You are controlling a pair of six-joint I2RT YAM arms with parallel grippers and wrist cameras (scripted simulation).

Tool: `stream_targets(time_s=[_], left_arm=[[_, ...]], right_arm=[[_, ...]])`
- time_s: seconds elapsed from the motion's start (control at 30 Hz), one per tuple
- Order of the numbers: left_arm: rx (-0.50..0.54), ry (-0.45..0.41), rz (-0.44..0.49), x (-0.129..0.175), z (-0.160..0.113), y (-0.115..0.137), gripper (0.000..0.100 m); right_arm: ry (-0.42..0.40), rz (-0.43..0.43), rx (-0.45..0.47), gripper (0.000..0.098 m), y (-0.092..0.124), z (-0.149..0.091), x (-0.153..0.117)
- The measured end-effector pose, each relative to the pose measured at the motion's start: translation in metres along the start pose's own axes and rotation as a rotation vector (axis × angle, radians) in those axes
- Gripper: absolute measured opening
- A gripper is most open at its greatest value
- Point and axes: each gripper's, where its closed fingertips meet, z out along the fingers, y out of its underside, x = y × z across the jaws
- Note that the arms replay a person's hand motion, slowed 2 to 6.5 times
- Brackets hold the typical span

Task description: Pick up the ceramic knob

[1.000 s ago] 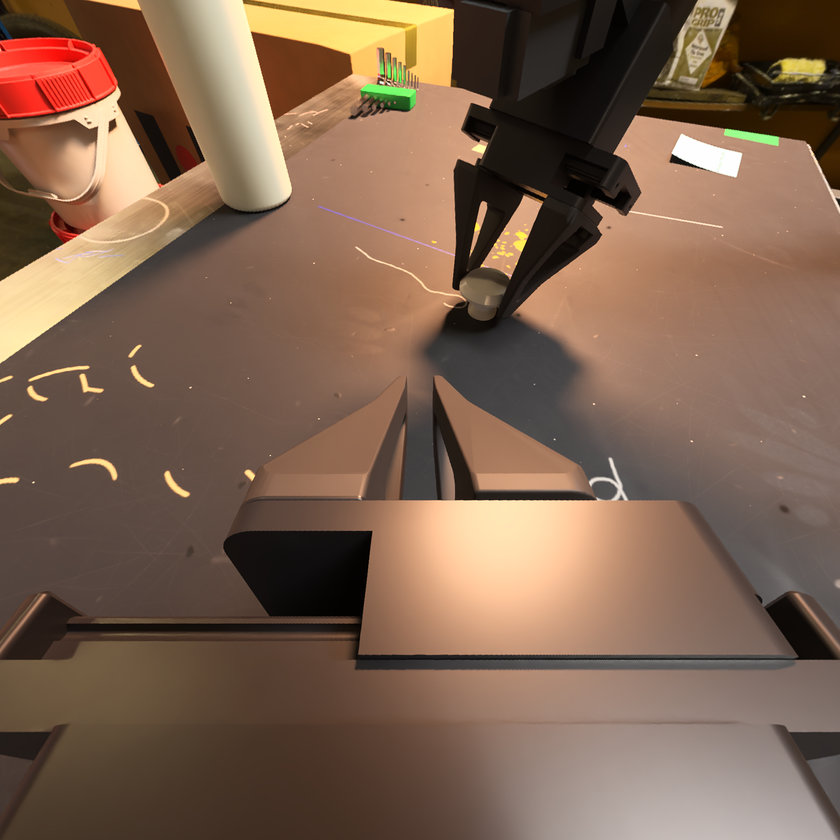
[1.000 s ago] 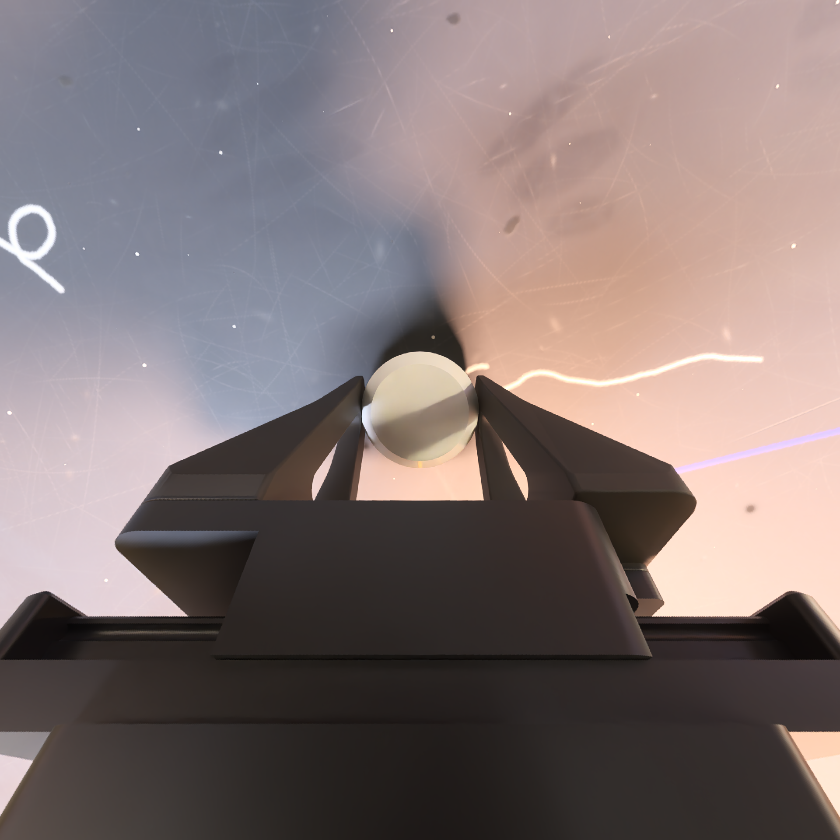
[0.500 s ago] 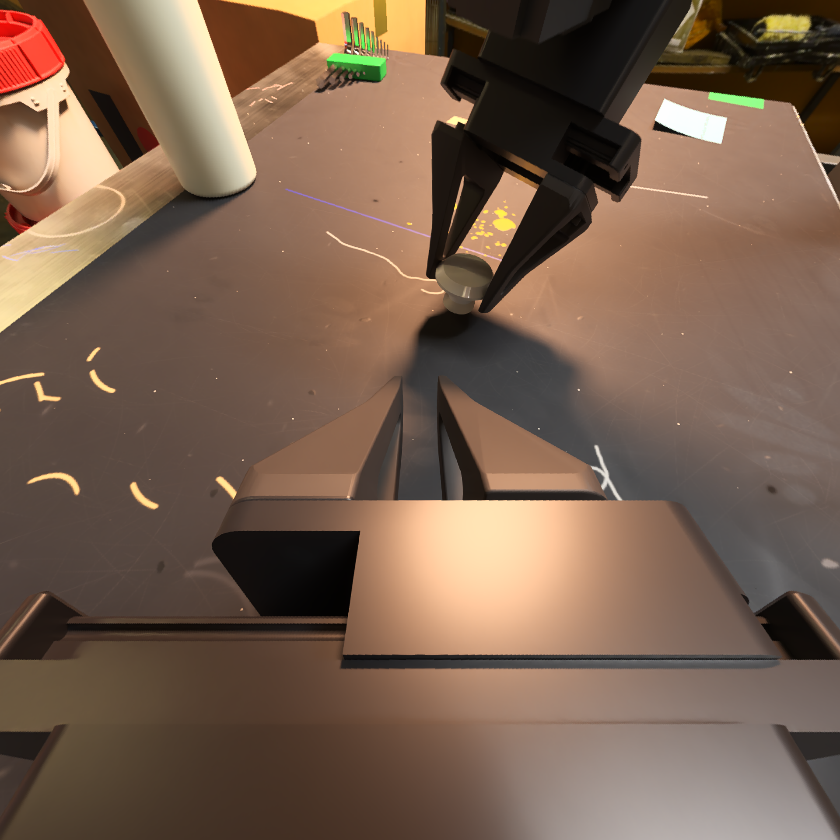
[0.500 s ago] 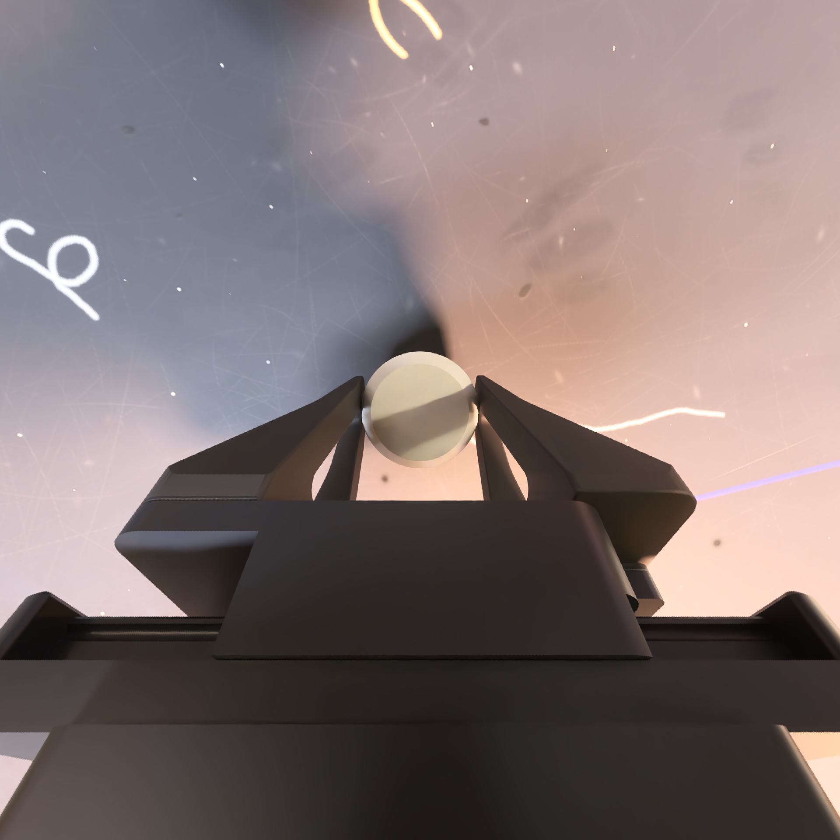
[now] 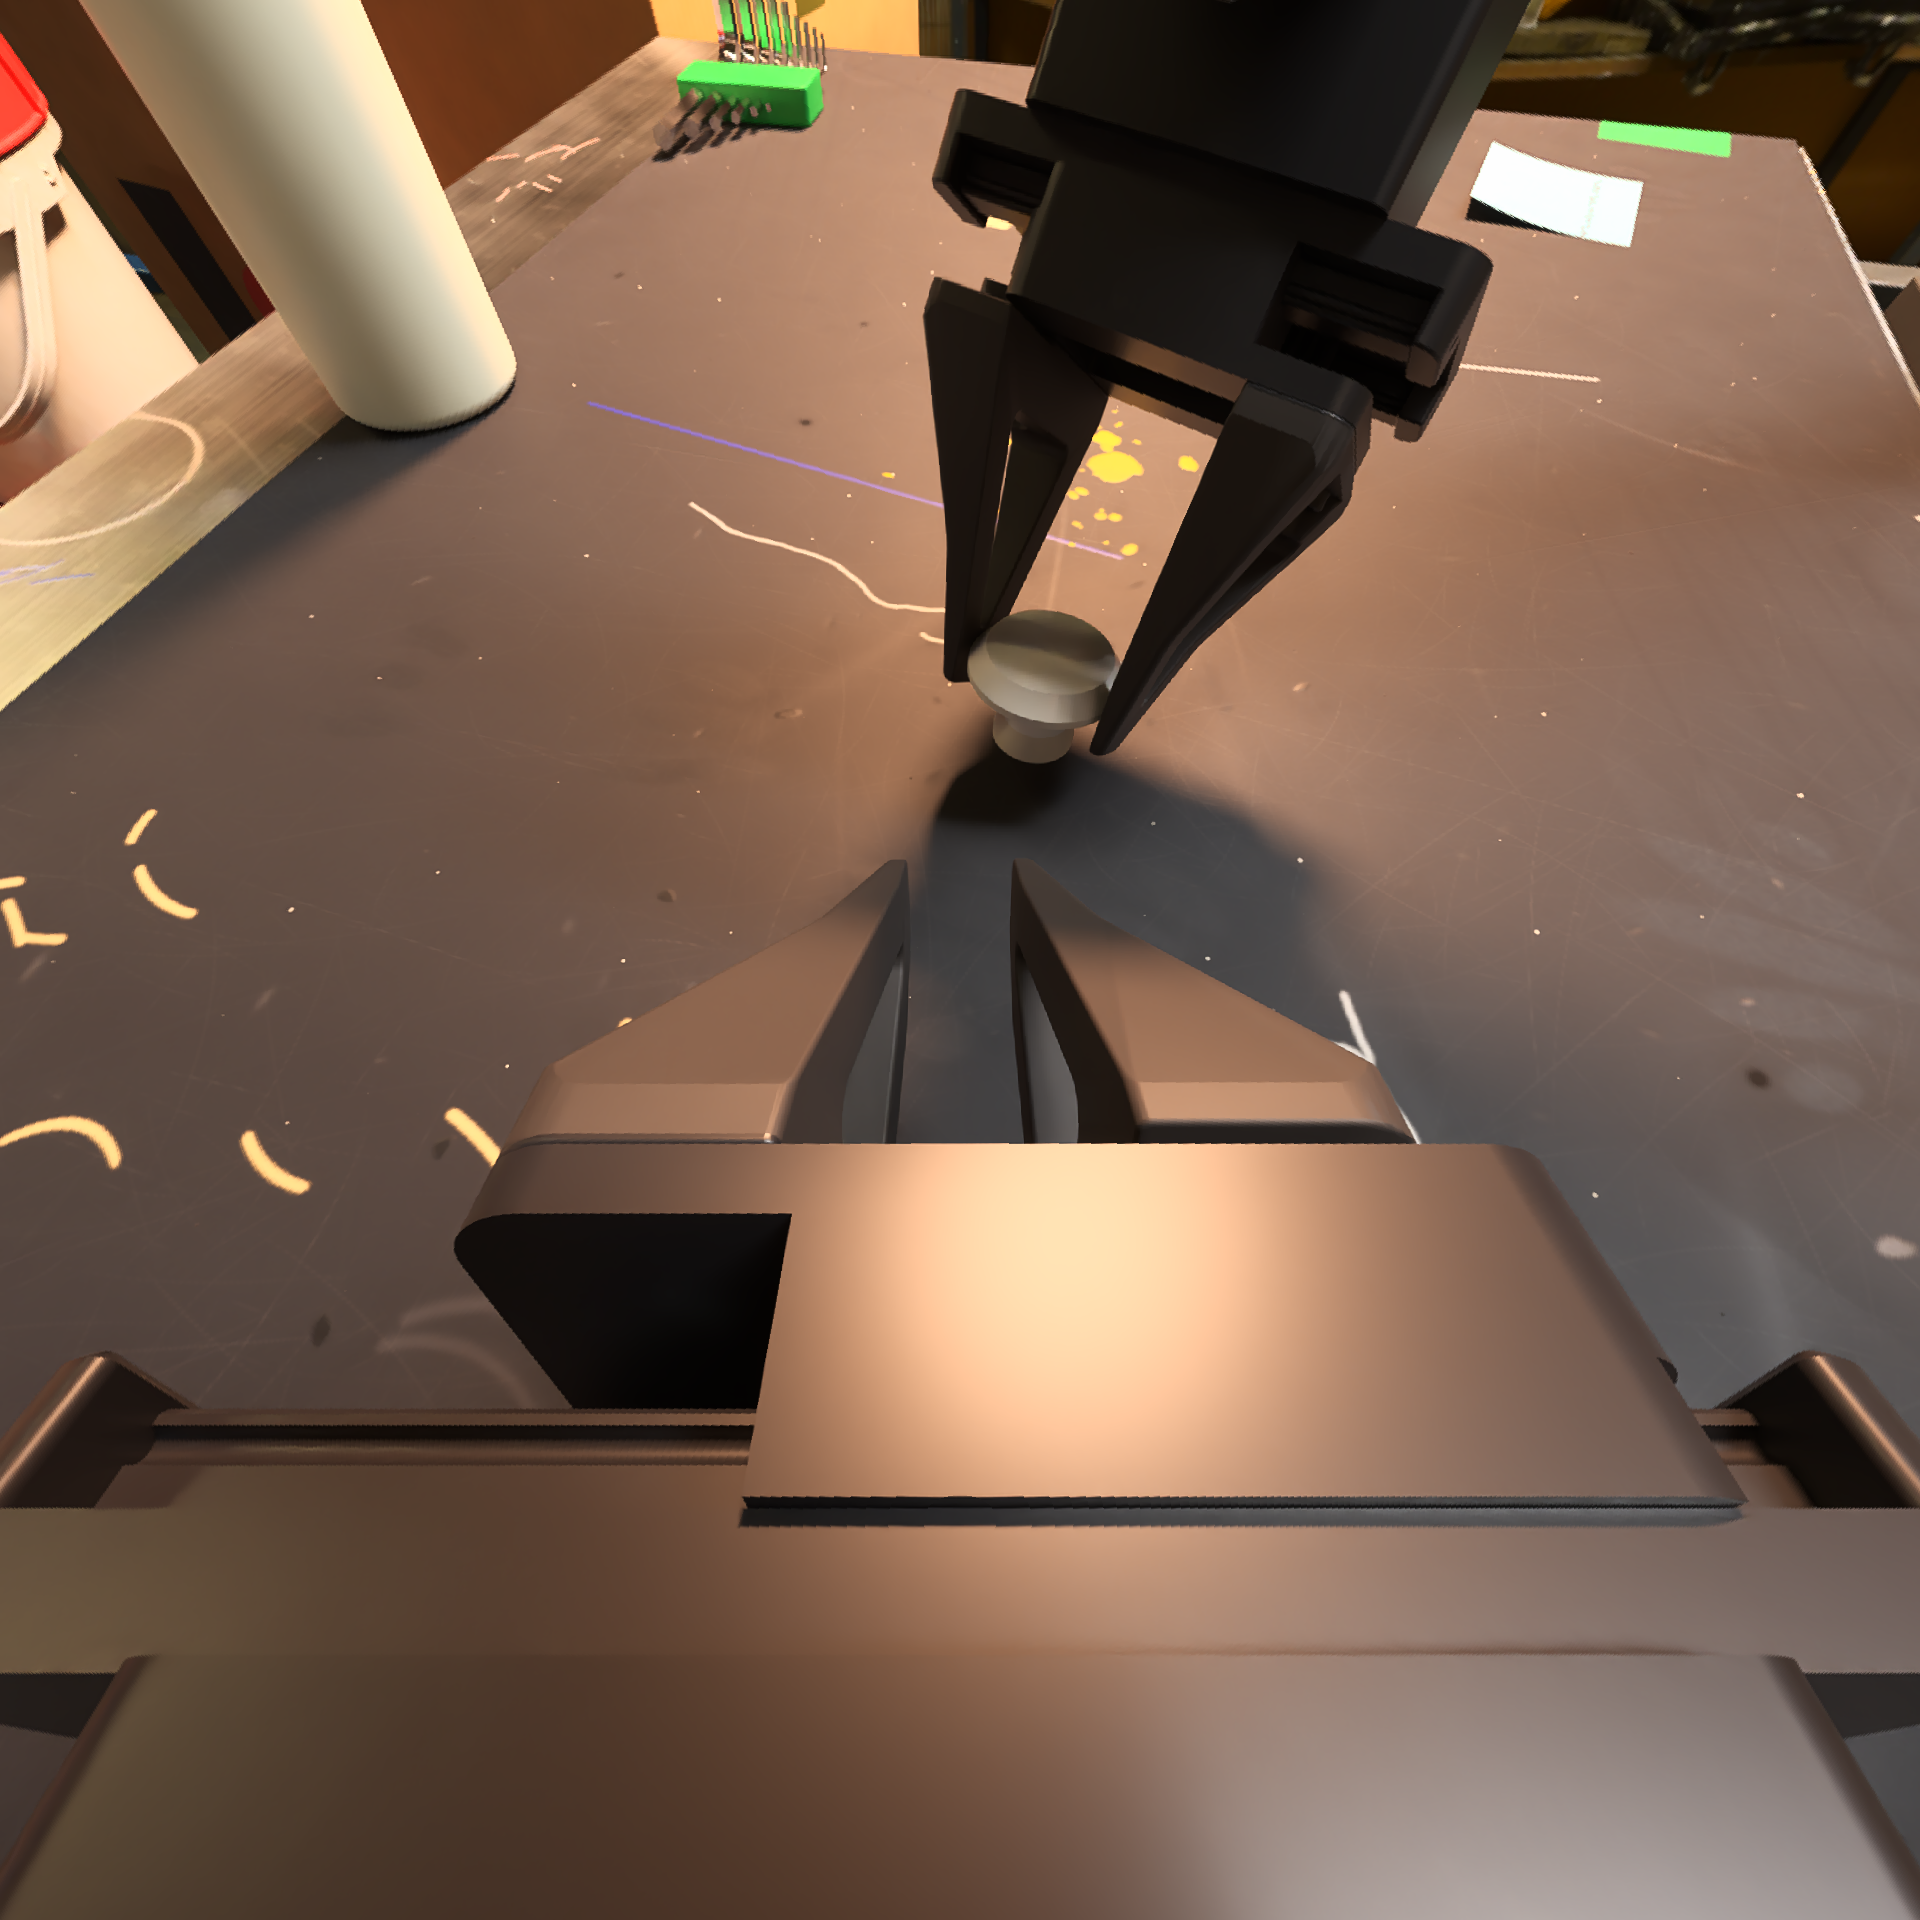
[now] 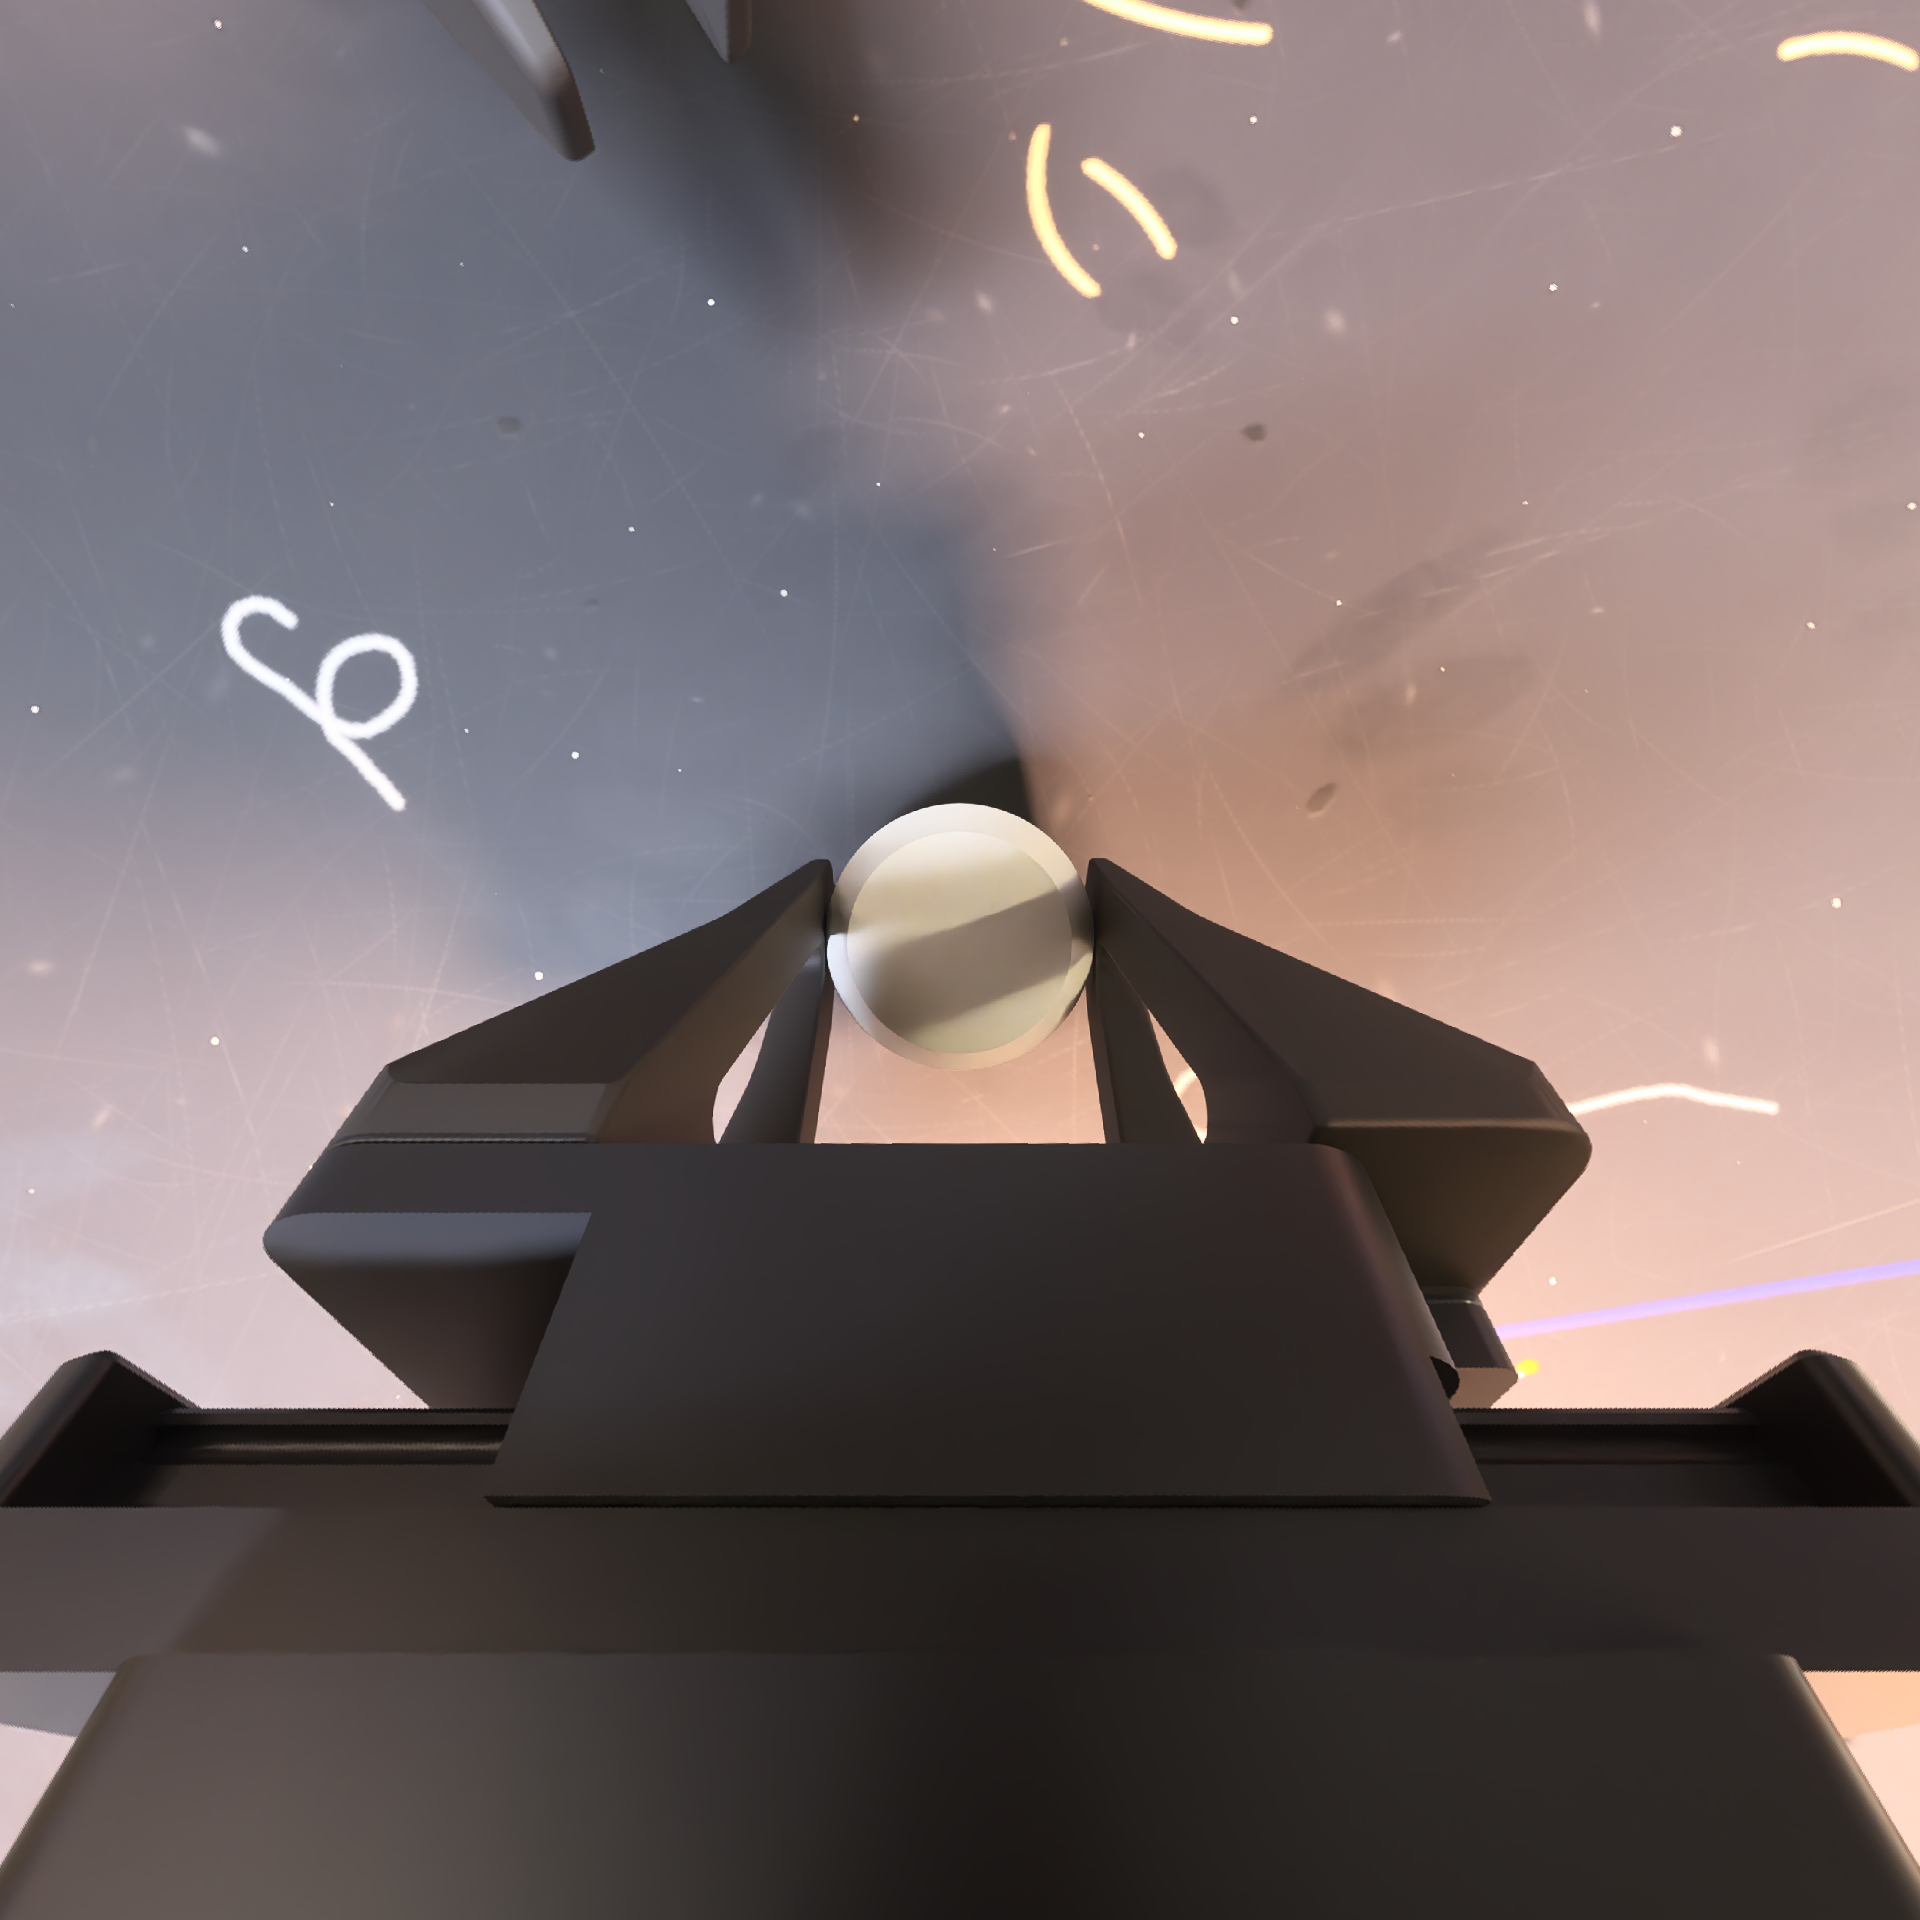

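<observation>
The ceramic knob [image 5: 1042,665] is cream-white with a round cap and a short stem. My right gripper [image 5: 1029,712] points down and is shut on the cap. It holds the knob a little above the dark tabletop [image 5: 416,675], over its shadow. In the right wrist view the knob [image 6: 961,951] sits clamped between my right gripper's [image 6: 958,873] two fingers. My left gripper [image 5: 958,873] hovers just in front of the knob, empty, with only a narrow gap between its fingers. Its fingertips [image 6: 561,94] show at the top of the right wrist view.
A white cylinder [image 5: 343,208] stands at the left. A green bit holder [image 5: 750,91] is at the far edge. White paper [image 5: 1558,197] and green tape [image 5: 1662,137] lie far right. A red-lidded white bucket [image 5: 21,260] stands off the table's left side.
My right gripper has risen with the knob, which has left the tabletop. The table has dropped away in the right wrist view. My left gripper's fingers have parted slightly.
</observation>
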Motion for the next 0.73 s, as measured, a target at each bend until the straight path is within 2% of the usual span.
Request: stream_targets(time_s=[0.33,0.73], left_arm=[[-0.012,0.009,-0.004,0.001,0.002,0.003,0.018],[-0.020,0.022,-0.009,0.002,0.002,0.005,0.019]], right_arm=[[-0.018,-0.038,0.012,0.0401,-0.010,0.006,-0.003],[0.039,-0.057,0.196,0.0401,-0.037,-0.006,-0.004]])
